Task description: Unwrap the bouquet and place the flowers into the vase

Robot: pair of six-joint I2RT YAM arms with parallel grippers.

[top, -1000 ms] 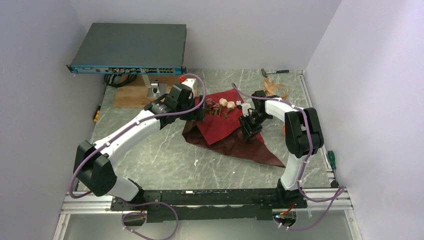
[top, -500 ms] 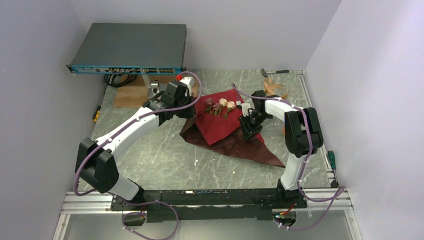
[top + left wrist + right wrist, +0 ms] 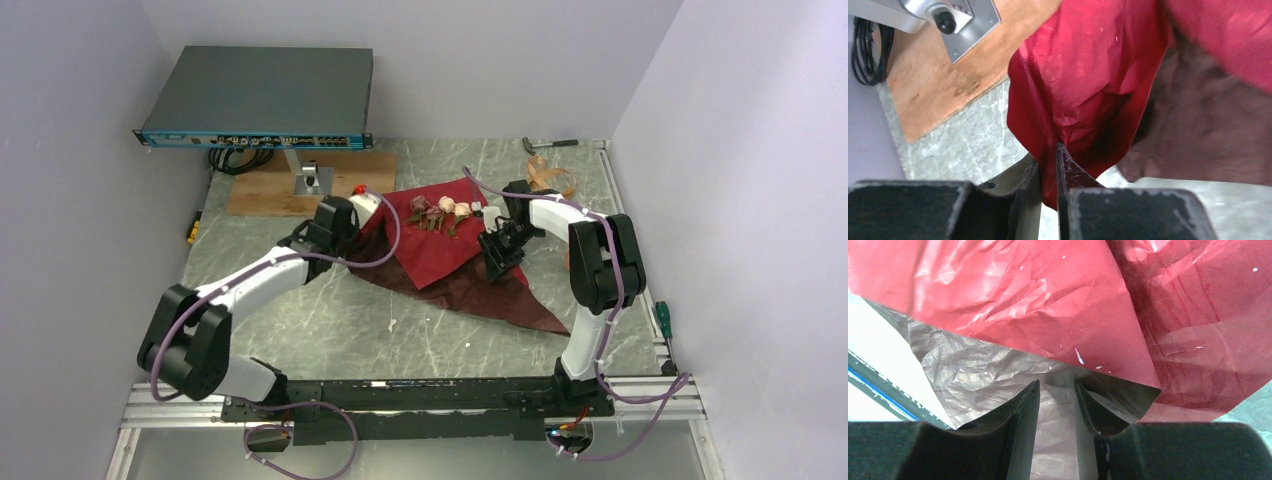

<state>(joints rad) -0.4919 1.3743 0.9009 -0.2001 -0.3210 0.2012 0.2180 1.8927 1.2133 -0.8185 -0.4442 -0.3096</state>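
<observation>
The left gripper (image 3: 1048,156) is clenched on the left flap of the bouquet (image 3: 437,258), which lies spread toward the table's (image 3: 330,310) far edge, midway across. The right gripper (image 3: 1055,385) sits over the wrapping's right side, jaws narrowly apart (whether they nip a fold I cannot tell). A hard pull could tear the thin crinkled wrapping, or drag the roses (image 3: 447,207) along with it

The bouquet (image 3: 440,262) lies spread on the table (image 3: 330,320), with the flowers (image 3: 440,210) on its far part. The left gripper (image 3: 1048,160) is at the bouquet's left edge, the right gripper (image 3: 1055,390) over its right side. Behind the bouquet lie a board (image 3: 270,190) to the left and a ribbon (image 3: 550,178) to the right.
</observation>
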